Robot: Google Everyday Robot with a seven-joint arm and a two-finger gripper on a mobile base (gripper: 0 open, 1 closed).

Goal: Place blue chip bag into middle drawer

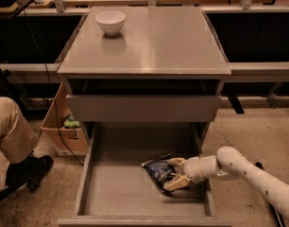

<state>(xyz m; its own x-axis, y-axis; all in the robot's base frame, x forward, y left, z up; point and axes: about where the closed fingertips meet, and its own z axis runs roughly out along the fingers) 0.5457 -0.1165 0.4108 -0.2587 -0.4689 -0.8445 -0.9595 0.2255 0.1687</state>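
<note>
The blue chip bag [157, 170], dark navy foil with white print, lies on the floor of the middle drawer [118, 190], in its right half. That drawer is pulled far out at the bottom of the grey cabinet. My gripper [175, 173] reaches in from the right over the drawer's side wall, at the bag's right end. Its tan fingers [176, 162] are spread apart, one on the far side and one on the near side of the bag's edge. The bag rests on the drawer floor.
A white bowl [110, 21] stands on the cabinet top [149, 46] at the back left. The drawer above shows only a grey front panel [143, 108]. A cardboard box [64, 126] and a seated person's leg [10, 131] and shoe [29, 169] are to the left.
</note>
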